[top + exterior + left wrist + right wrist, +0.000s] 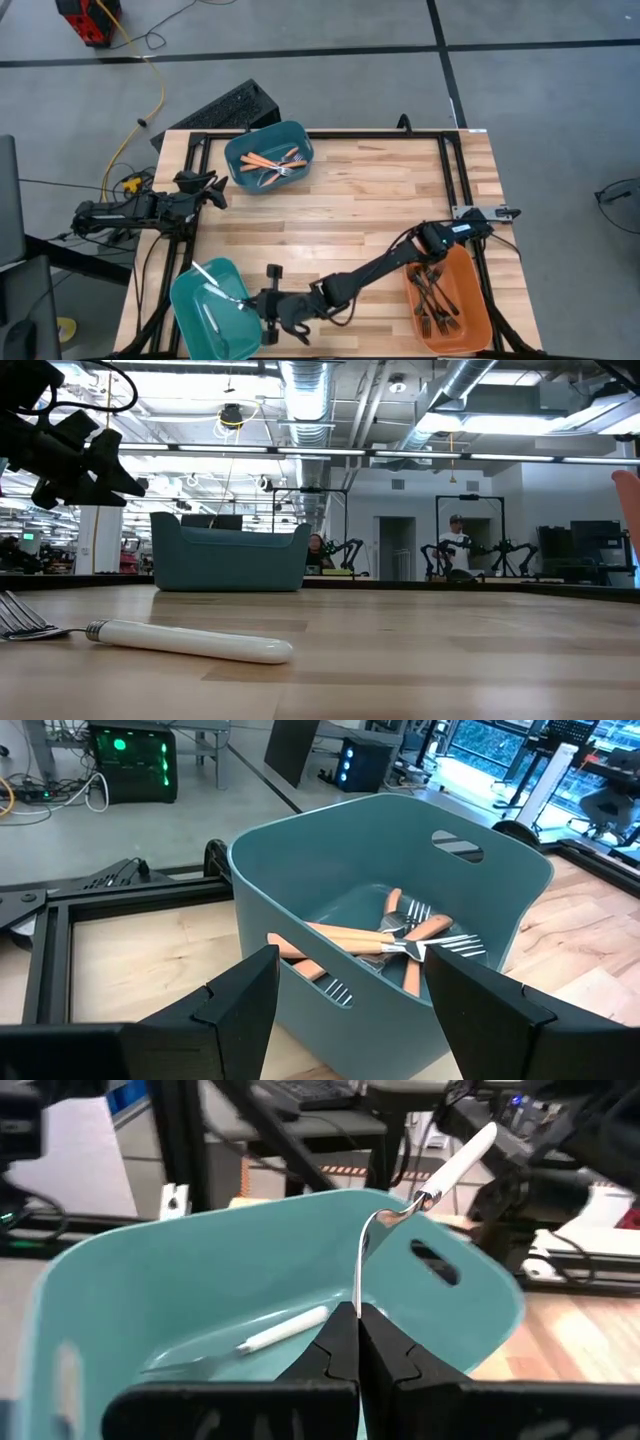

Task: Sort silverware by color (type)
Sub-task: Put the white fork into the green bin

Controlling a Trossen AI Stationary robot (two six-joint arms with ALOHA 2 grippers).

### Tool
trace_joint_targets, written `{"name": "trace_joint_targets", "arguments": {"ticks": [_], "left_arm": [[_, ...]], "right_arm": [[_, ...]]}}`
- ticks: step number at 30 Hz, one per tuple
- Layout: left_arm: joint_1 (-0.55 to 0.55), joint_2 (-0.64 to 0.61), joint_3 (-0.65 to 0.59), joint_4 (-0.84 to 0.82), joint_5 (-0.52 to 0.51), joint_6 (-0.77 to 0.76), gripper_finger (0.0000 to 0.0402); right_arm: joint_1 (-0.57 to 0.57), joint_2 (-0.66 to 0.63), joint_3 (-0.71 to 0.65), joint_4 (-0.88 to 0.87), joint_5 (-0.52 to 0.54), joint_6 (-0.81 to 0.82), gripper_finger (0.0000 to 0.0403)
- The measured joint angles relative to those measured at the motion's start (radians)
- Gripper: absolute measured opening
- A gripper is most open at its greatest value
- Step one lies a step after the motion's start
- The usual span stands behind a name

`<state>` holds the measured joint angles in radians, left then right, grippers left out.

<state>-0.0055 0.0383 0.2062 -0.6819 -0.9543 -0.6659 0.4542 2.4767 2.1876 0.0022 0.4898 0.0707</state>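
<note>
Your right gripper (357, 1342) is at the near-left part of the table (350, 200), right by the rim of the teal bin (210, 310) there. Its fingers are squeezed tight on the tine end of a white-handled fork (430, 1180). The fork sticks up and away from the fingers, w/ the white handle high over the bin's far rim. In the high view the same fork shows as a thin white line lying across the bin's top edge.

Inside that teal bin lies one more white fork (285, 1330), flat on the bottom.

Your left gripper (345, 1005) waits at the far-left side of the table, just beside a 2nd teal bin (500, 880). Its fingers are spread apart and hold nothing. That bin has the orange-handled forks (350, 938) in it, silver tines showing, piled together.

The orange bin (470, 320) sits at the near-right corner, under the right arm's base. It holds the black forks (432, 295), all in a heap.

In the low view, another white-handled fork (150, 638) lies flat on the wood, close to the camera, tines to the left. I can't find this one in the high view.
</note>
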Motion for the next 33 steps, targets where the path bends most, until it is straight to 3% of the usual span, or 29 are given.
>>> {"name": "trace_joint_targets", "arguments": {"ticks": [25, 33], "left_arm": [[0.0, 0.0, 0.0, 0.0, -0.001, 0.004, 0.0235], [0.0, 0.0, 0.0, 0.0, 0.0, 0.007, 0.0235]], "right_arm": [[-0.04, 0.06, -0.001, 0.059, -0.153, 0.095, 0.0015], [-0.07, 0.06, -0.001, 0.03, -0.302, 0.143, 0.0015]]}}
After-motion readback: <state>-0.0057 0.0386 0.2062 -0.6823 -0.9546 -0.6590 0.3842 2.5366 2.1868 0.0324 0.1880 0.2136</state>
